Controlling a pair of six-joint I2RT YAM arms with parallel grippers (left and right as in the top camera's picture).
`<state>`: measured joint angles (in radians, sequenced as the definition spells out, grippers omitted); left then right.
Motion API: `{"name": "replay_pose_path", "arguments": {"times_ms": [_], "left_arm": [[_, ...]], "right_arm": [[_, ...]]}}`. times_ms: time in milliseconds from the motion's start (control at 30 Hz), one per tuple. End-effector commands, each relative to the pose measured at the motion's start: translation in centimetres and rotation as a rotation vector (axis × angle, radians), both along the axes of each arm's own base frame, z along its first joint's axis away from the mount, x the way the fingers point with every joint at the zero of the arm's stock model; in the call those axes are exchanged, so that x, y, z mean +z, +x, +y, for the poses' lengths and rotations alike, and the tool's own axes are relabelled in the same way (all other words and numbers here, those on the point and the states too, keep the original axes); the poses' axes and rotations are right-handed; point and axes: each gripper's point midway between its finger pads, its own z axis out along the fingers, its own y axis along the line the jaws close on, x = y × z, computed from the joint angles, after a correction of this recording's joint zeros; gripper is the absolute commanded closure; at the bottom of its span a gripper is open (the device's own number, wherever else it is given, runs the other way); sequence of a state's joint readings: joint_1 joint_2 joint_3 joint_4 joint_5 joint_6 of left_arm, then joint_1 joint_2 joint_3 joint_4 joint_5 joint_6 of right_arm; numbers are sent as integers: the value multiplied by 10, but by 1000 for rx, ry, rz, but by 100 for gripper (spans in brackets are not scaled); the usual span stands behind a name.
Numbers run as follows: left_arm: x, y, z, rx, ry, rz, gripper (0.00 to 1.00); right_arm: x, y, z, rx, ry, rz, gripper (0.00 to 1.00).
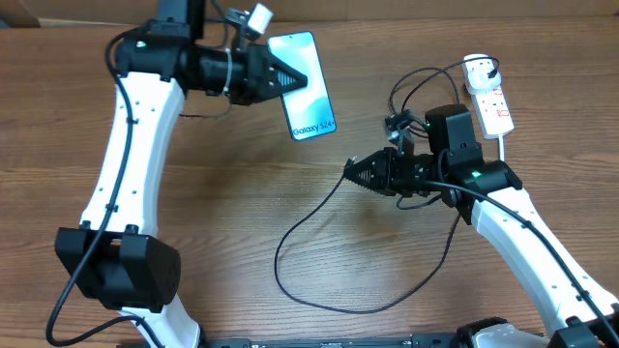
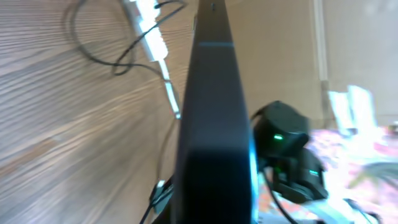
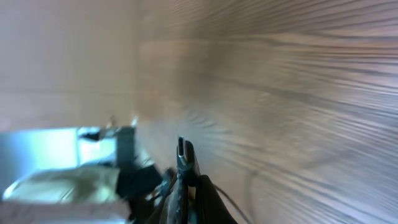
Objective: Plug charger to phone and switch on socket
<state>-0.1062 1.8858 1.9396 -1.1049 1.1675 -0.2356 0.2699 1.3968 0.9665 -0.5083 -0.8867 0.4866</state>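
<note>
Phone [image 1: 311, 97] sits clamped in left pincer [image 1: 294, 80]; right pincer [image 1: 351, 174] grips charger [image 3: 185, 151] tip, well apart from it. Plugging is not yet done; socket [image 1: 494, 106], behind right pincer, awaits switching, I judge.

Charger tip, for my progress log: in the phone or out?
Out. The right claw holds the charger tip well apart from the phone, gripped by the left claw.

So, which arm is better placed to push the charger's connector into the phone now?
Right. The right end effector grips the charger by its connector tip; the left end effector is occupied holding the phone.
</note>
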Motion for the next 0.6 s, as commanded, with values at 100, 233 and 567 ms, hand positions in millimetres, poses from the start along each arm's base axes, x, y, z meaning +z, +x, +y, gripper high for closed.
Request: {"name": "replay_pose_path", "arguments": {"times_ms": [100, 233, 567], "left_arm": [[40, -15, 2, -85, -192, -12, 96], [40, -15, 2, -85, -192, -13, 96], [41, -12, 2, -85, -193, -36, 96]], "right_arm": [[47, -21, 17, 190, 213, -105, 96], [53, -15, 19, 165, 229, -92, 96], [55, -4, 18, 117, 221, -103, 96]]}}
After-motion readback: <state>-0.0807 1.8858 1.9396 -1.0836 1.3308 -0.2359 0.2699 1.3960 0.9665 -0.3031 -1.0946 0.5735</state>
